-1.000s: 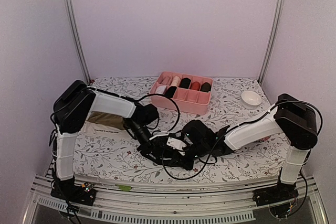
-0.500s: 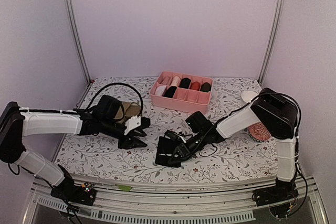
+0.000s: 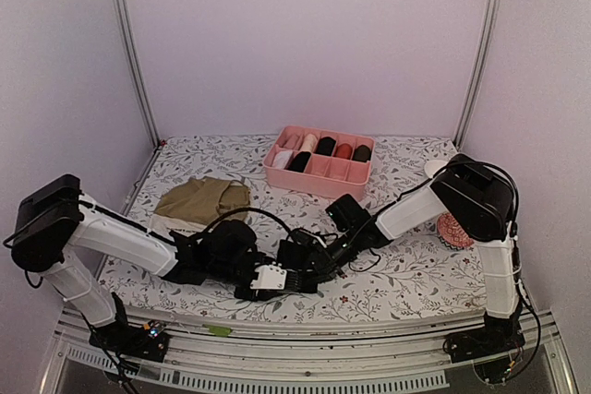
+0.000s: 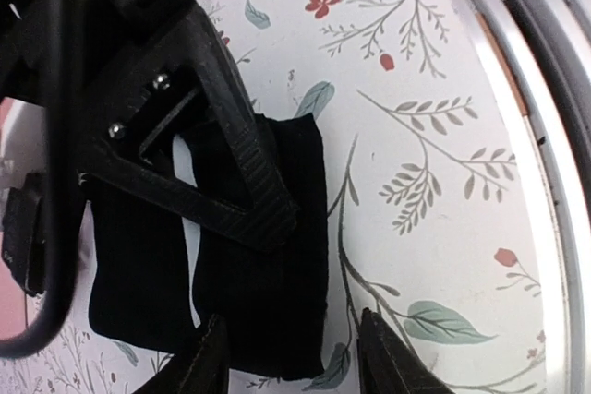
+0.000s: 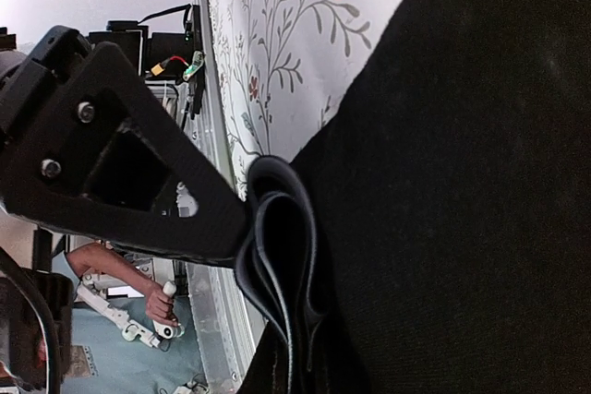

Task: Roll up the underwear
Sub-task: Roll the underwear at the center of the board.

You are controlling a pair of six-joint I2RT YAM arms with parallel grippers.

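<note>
Black underwear (image 4: 268, 265): plain black, no print visible.
Olive-brown underwear (image 3: 205, 197): olive-brown body, cream waistband strip along near edge.
Tablecloth (image 3: 406, 279): white ground, grey-green leafy sprigs, small red flowers.
Divided box (image 3: 319, 182): pink; rolls inside cream, pale pink, black, rust-red, black.
Ball (image 3: 455, 231): red-and-white pattern.
Arms (image 3: 120, 237): white shells, black joints, black cables.
Walls (image 3: 305, 34): pale lilac.

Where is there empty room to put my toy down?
Bare cloth shows behind the olive underwear, left of the pink box, and at the front right, between the right arm and the near edge. The front middle is crowded: the left gripper and right gripper meet over the black underwear.
</note>
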